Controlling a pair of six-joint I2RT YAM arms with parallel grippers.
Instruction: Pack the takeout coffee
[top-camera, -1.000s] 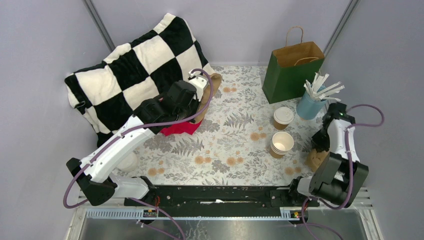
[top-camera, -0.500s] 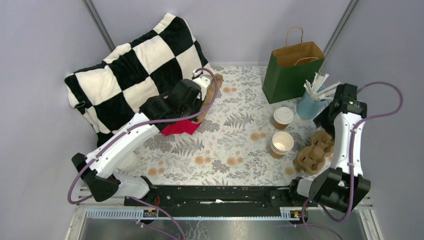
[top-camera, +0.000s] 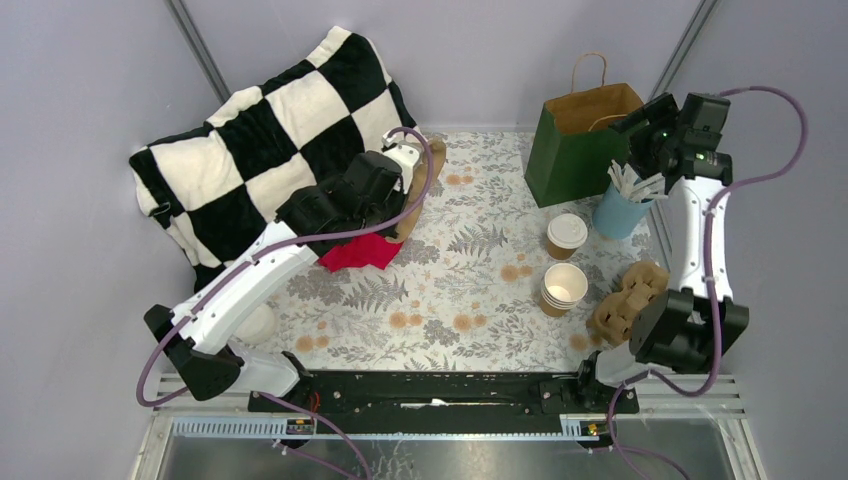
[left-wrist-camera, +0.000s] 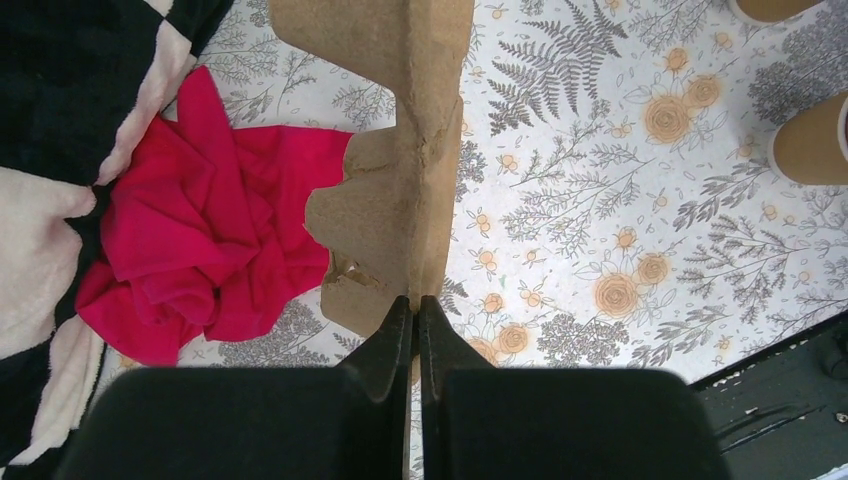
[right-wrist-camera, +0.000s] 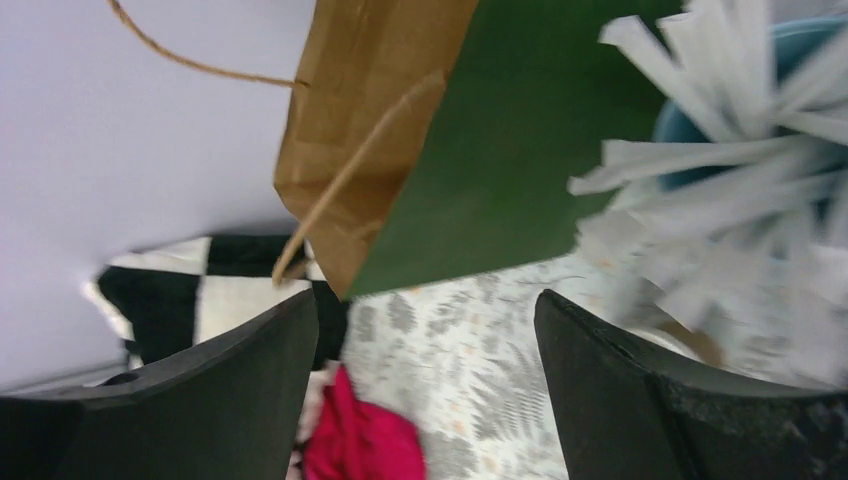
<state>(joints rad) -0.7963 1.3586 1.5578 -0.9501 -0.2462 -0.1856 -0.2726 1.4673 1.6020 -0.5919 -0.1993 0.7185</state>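
The takeout coffee (top-camera: 567, 235), a brown paper cup with a white lid, stands on the floral tablecloth in front of the green paper bag (top-camera: 580, 135). My right gripper (top-camera: 634, 128) hangs open and empty high beside the bag's mouth; in the right wrist view its gripper (right-wrist-camera: 425, 335) frames the bag's corner (right-wrist-camera: 480, 150) and the tablecloth. My left gripper (left-wrist-camera: 415, 303) is shut on the edge of a brown cardboard cup carrier (left-wrist-camera: 400, 180), which it holds above the table by the pillow (top-camera: 270, 130).
A stack of lidless brown cups (top-camera: 563, 288) stands near the coffee. A second cardboard carrier (top-camera: 627, 300) lies at the right. A blue cup of white sticks (top-camera: 622, 205) stands by the bag. A red cloth (top-camera: 358, 254) lies under the left arm.
My right gripper opened, left the carrier at the right on the table, and rose and swung back toward the green bag. The left arm shifted only slightly.
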